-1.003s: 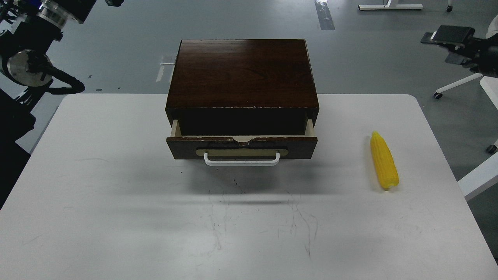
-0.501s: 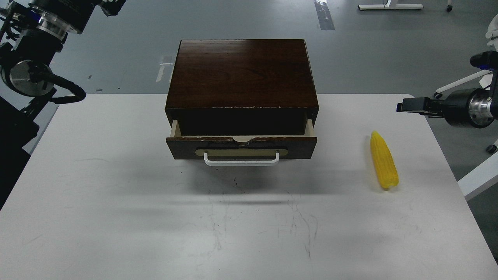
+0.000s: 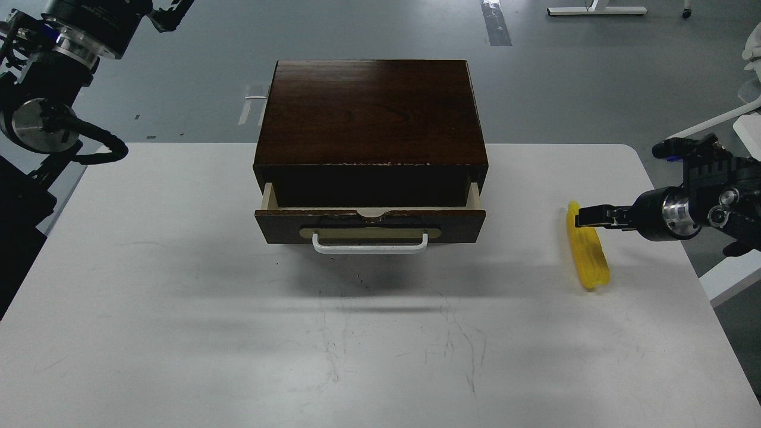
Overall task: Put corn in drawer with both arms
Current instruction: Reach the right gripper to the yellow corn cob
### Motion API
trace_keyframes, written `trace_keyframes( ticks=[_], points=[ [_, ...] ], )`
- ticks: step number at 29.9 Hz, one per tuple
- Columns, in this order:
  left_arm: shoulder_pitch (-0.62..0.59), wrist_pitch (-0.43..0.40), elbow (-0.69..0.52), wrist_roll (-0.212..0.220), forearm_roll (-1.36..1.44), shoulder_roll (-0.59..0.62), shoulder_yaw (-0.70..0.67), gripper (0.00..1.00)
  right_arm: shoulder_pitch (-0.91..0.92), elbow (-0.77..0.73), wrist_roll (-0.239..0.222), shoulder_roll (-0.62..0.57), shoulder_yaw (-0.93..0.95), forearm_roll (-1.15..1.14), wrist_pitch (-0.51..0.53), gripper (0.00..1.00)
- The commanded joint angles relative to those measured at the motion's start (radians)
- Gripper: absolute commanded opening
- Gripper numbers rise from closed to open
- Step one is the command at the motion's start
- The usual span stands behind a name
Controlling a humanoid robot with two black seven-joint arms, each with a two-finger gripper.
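Observation:
The yellow corn (image 3: 588,258) lies on the white table (image 3: 178,309) at the right, pointed tip away from me. The dark wooden box (image 3: 368,113) stands at the table's back middle. Its drawer (image 3: 368,224) is pulled out a short way, with a white bar handle (image 3: 370,244); its inside is dark. My right gripper (image 3: 585,216) reaches in from the right edge, its tip over the corn's far end; its fingers cannot be told apart. My left arm (image 3: 65,41) is raised at the top left, off the table; its gripper (image 3: 169,10) is cut by the frame edge.
The table's right edge runs a little to the right of the corn. White chair legs and a desk edge (image 3: 731,267) stand on the floor beyond the right side. Grey floor lies behind the box.
My right arm has come down and leftward from above the table's right corner to the corn's far end. The left arm shifted slightly. Corn and drawer have not moved.

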Motion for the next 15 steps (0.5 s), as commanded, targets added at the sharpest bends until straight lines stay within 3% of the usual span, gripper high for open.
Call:
trace_keyframes(
  ticks=[1, 15],
  points=[
    [0.0, 0.0, 0.0, -0.001, 0.0, -0.001, 0.0, 0.98, -0.01, -0.012, -0.01, 0.009, -0.004, -0.002, -0.011, 0.91],
    [0.006, 0.0, 0.003, -0.001, 0.002, 0.006, 0.002, 0.98, -0.03, -0.053, -0.006, 0.04, 0.004, 0.008, -0.057, 0.8]
  ],
)
